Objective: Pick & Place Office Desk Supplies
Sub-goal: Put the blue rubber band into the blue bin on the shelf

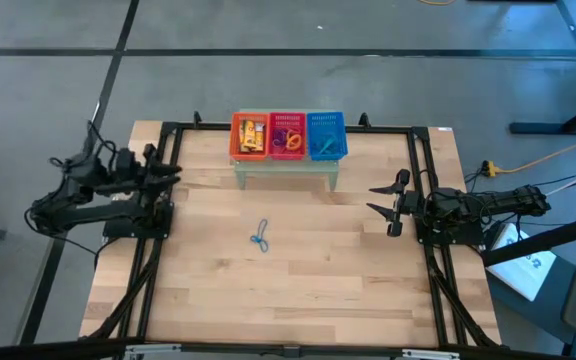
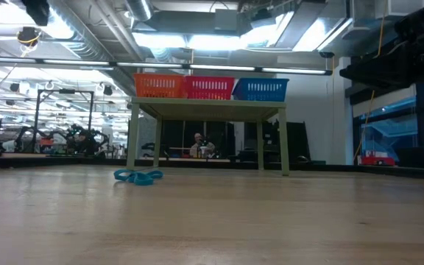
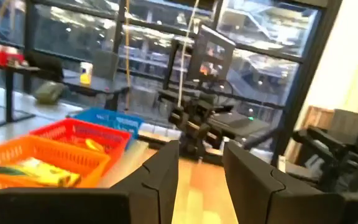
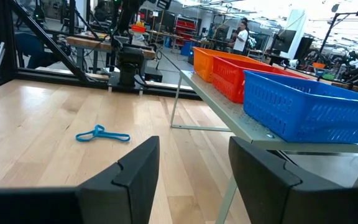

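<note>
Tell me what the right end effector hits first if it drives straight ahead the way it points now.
Probably nothing on the tabletop: the open right end effector points across toward the left arm. The blue loop lies off that line, as does the shelf. Height is unclear.

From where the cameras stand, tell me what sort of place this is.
Probably a robotics lab or workshop in a large open industrial hall: a pale wooden worktable framed by black rails, ceiling ducts and strip lights overhead, and more benches and equipment beyond, with a person standing among them.

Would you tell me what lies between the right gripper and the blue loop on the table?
Nothing: in the high view, only bare table separates the right gripper from the blue loop.
</note>
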